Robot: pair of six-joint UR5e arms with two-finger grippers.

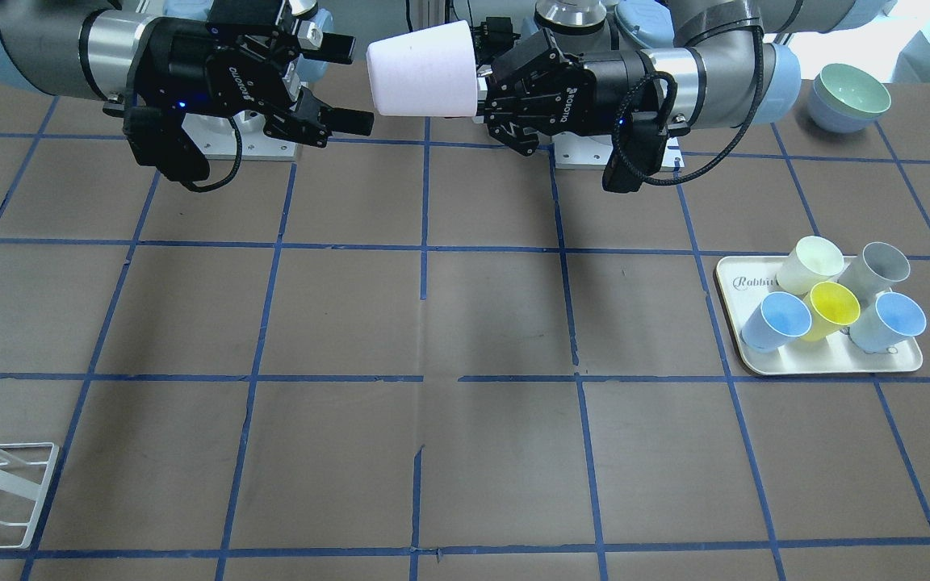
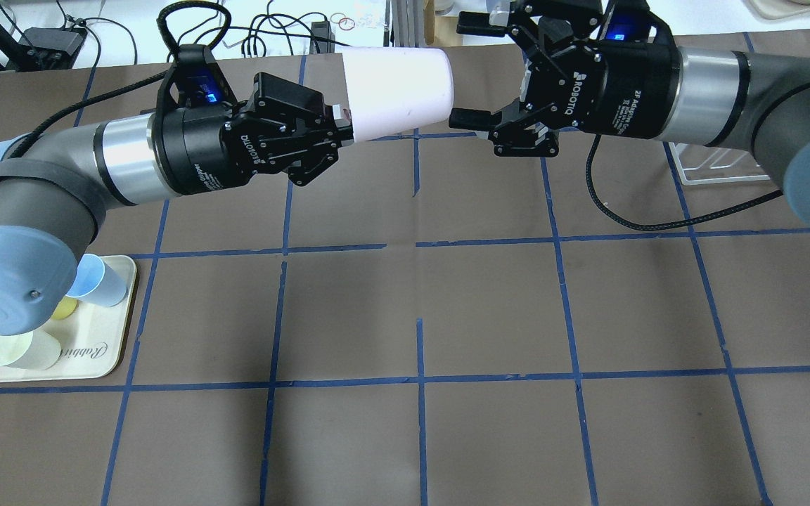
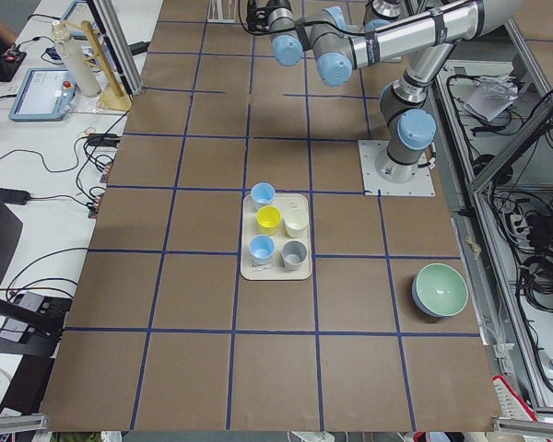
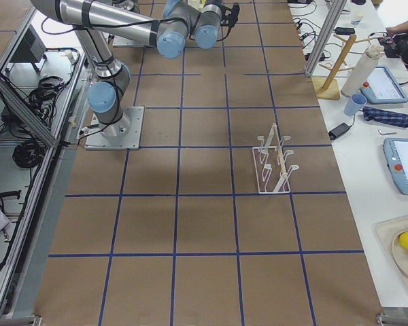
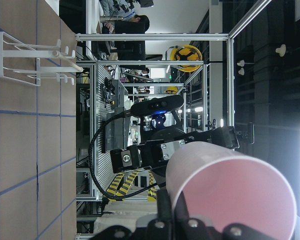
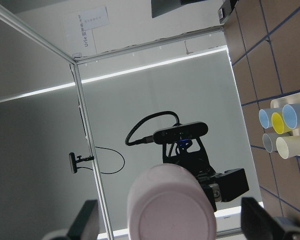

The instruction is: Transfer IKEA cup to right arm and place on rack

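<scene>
- The pink cup (image 1: 423,68) is held in the air above the table (image 1: 465,323), on the side near the robot's base. It lies horizontal, with its open end toward the left gripper and its closed bottom toward the right gripper.
- The left gripper (image 1: 488,90) is pinched on the cup's rim, and the cup is carried by this gripper alone.
- The right gripper (image 1: 349,85) is spread wide and faces the cup's bottom. The bottom sits just at the mouth of the two fingers. In the right wrist view a gap is seen between the cup and each finger.
- Both wrists are held roughly level and point at each other.
- The white wire rack (image 4: 272,163) stands on the table on the robot's right, well apart from the cup.
- A cream tray (image 1: 828,365) rests on the table on the robot's left. Five cups are grouped on it: a pale yellow one (image 1: 806,265), a grey one (image 1: 877,270), a bright yellow one (image 1: 830,310) and two blue ones (image 1: 778,320).
- A green bowl (image 1: 854,90) is nested in a blue bowl beyond the tray, toward the robot's side of the table.
</scene>
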